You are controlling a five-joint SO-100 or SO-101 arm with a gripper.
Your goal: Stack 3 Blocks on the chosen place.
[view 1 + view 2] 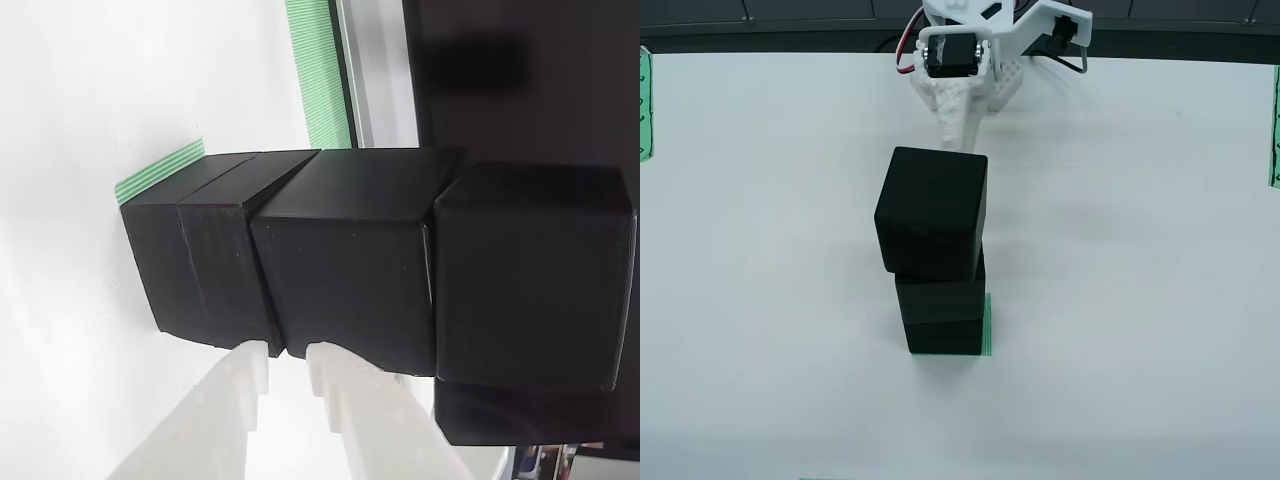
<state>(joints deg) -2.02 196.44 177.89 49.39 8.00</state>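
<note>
Wrist view, L to R: striped green patch (160, 170), then the three black blocks (350, 265) in a stack, long axis running sideways. Top block (530, 275) sits skewed. White gripper (290, 365) fingers open, apart from stack. Overhead view: stack upright on patch (987, 325), white table (1160, 300).

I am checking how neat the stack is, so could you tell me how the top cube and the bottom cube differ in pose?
The top cube is twisted and overhangs to the left in the overhead view; the bottom cube sits square. The bottom cube rests on the green striped patch; the top cube rests on the middle cube. Both are matte black and alike in size.
</note>
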